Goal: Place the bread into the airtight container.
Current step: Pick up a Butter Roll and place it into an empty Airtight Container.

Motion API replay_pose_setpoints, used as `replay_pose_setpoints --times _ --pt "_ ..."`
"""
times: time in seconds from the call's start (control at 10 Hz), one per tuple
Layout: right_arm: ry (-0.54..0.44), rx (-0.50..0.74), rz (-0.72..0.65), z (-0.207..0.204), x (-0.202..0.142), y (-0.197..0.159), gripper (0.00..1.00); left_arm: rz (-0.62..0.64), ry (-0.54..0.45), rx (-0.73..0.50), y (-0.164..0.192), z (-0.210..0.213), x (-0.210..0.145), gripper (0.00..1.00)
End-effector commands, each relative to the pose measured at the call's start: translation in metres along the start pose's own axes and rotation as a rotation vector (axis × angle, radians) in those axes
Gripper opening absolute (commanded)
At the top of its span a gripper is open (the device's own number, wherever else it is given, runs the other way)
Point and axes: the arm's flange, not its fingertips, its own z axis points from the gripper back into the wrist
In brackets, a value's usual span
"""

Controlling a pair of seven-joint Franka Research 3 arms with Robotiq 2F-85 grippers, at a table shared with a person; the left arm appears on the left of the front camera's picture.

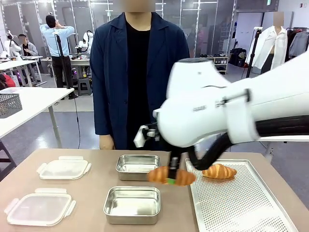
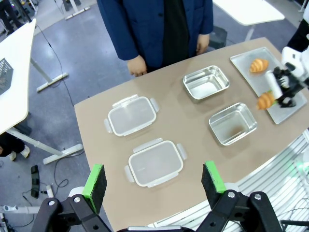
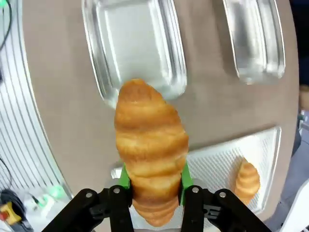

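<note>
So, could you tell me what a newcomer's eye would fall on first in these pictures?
The golden croissant clamped in the right gripper stands out first, held in the air between the perforated tray and two empty steel containers. Next come the second croissant lying at the tray's far end and the person in a navy coat standing across the table.

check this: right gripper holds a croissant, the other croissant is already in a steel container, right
No. The right gripper does hold a croissant, but the other croissant lies on the perforated tray instead, as the front view shows.
</note>
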Motion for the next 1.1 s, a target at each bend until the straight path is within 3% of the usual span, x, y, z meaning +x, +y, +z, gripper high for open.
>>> replay_pose_setpoints --times 0.0,0.3,0.7,0.8,0.9,1.0 --pt "0.038 -0.036 -0.036 -0.017 0.052 0.0 0.43 -0.009 -0.001 -0.004 0.001 0.001 0.002 1.0" --pt "0.009 -0.039 -0.091 -0.053 0.106 0.021 0.43 -0.009 -0.001 -0.004 0.001 0.001 0.002 1.0" --pt "0.044 -0.024 -0.093 -0.101 0.12 0.022 0.43 -0.009 -0.001 -0.004 0.001 0.001 0.002 1.0" --pt "0.044 -0.037 -0.064 -0.103 0.121 0.024 0.51 -0.009 -0.001 -0.004 0.001 0.001 0.002 1.0" --pt "0.054 -0.031 -0.077 -0.105 0.122 0.023 0.7 -0.009 -0.001 -0.004 0.001 0.001 0.002 1.0" --pt "0.056 -0.03 -0.081 -0.103 0.121 0.021 0.78 -0.009 -0.001 -0.004 0.001 0.001 0.002 1.0"
